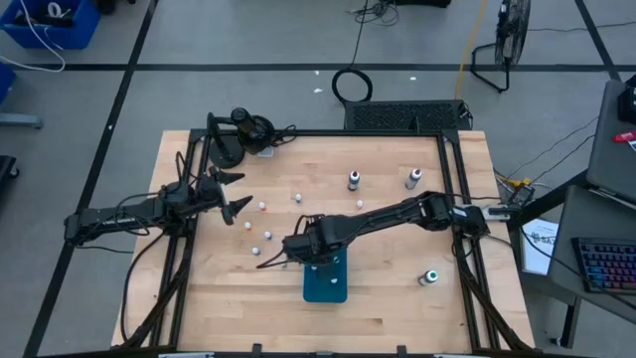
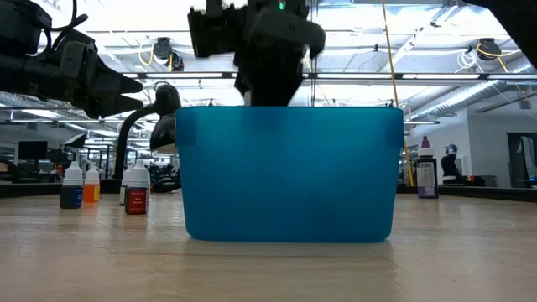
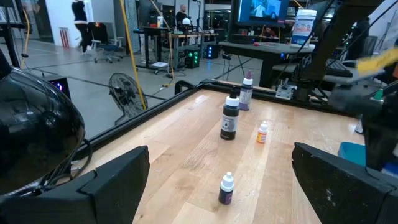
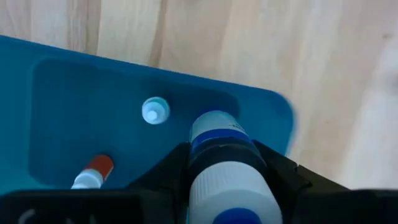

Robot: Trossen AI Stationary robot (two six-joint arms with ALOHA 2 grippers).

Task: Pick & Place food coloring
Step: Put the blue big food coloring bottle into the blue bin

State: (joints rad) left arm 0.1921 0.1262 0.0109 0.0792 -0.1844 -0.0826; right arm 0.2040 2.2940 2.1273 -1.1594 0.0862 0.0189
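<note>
My right gripper hangs over the teal tray, shut on a food coloring bottle with a blue body and a white cap. In the tray one small bottle stands upright and a reddish one lies on its side. Several more small bottles stand on the wood left of the tray. In the low view the right gripper dips behind the tray's wall. My left gripper waits open at the table's left, touching nothing. My right gripper pinches the bottle's blue body between its two fingers, one on each side. The fingers come from above, pointing steeply down, and lie along the bottle. The cap faces the wrist and the base faces the tray floor; whether the base touches it I cannot tell.
Larger bottles stand at the far middle, beside it and at the near right. In the left wrist view a black bottle, a purple one and two small ones stand ahead. A black frame borders the table.
</note>
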